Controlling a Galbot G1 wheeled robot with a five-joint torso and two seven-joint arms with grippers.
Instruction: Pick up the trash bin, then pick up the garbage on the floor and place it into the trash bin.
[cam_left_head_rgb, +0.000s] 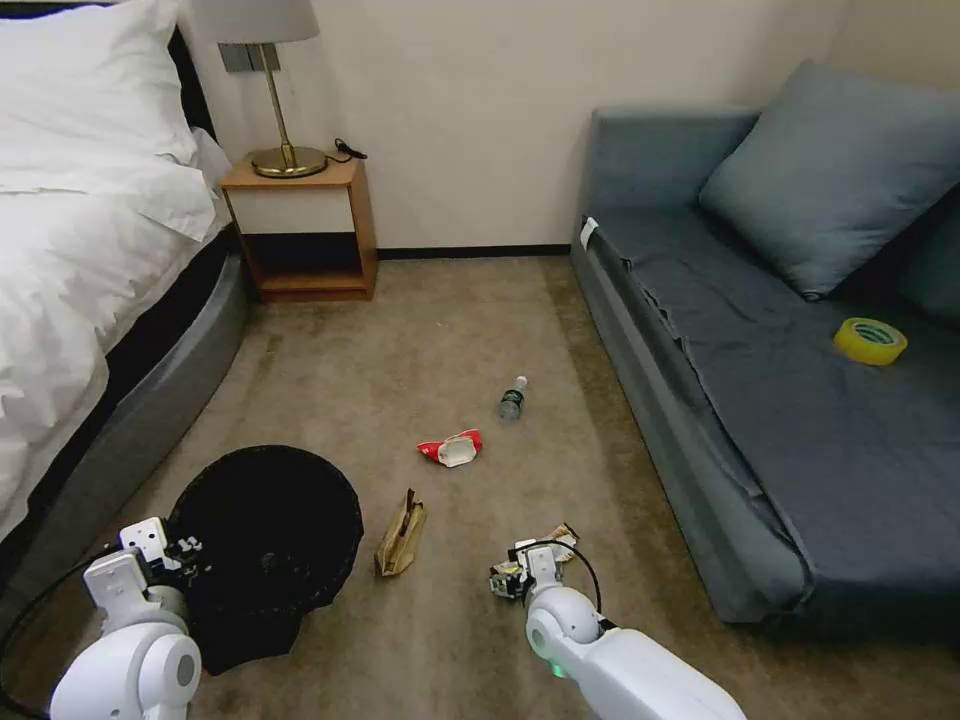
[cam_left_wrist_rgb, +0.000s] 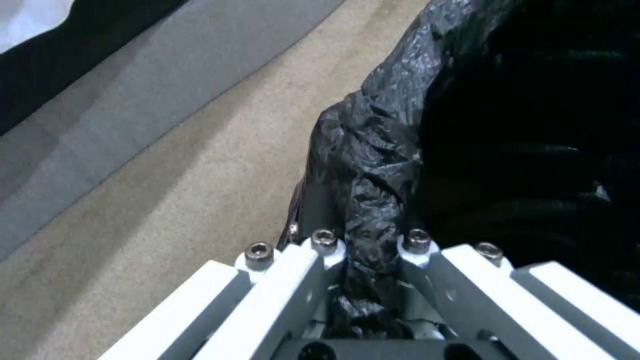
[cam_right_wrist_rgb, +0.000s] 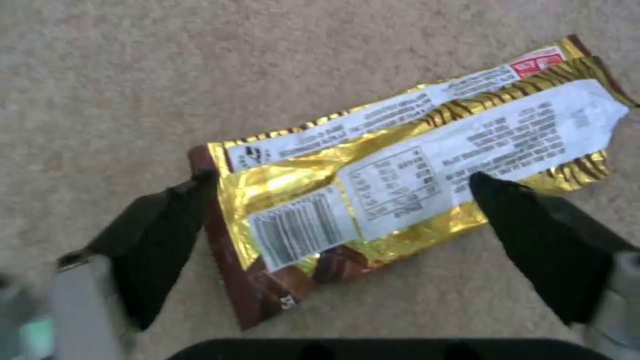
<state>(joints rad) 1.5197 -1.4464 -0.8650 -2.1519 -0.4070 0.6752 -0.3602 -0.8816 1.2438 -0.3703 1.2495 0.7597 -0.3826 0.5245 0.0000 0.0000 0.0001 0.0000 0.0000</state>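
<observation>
The left gripper (cam_left_wrist_rgb: 373, 260) is clamped on the rim of the round black trash bin (cam_left_head_rgb: 265, 540), with the crinkled black plastic liner (cam_left_wrist_rgb: 373, 165) pinched between its closed jaws. In the head view the bin sits at the lower left, beside the grey base of the white-sheeted bed (cam_left_head_rgb: 90, 250), its dark opening facing up; whether its base rests on the carpet or is raised cannot be told.

The right gripper (cam_right_wrist_rgb: 340, 200) is low over the plain beige-brown carpet floor (cam_left_head_rgb: 450, 330), in front of the grey-blue fabric sofa (cam_left_head_rgb: 760, 400). Its two black fingertips (cam_right_wrist_rgb: 167, 225) are spread wide, one at each side of the shiny gold-and-silver snack wrapper (cam_right_wrist_rgb: 400, 170). The wrapper lies flat on the carpet, printed side up, with a barcode and nutrition panel visible. One fingertip is at the wrapper's brown end edge; the other overlaps its long lower edge. No grip is made on it.

Three other pieces of garbage lie on the floor between bed and sofa:
- The crumpled brown paper bag (cam_left_head_rgb: 400, 540) is just beside the bin, between it and the right gripper.
- The crushed red-and-white packet (cam_left_head_rgb: 452, 448) is farther out, near the middle of the floor.
- The small clear bottle with a green label (cam_left_head_rgb: 513, 398) lies on its side beyond the packet, nearer the sofa.

A yellow tape roll (cam_left_head_rgb: 870, 341) rests on the sofa seat.
</observation>
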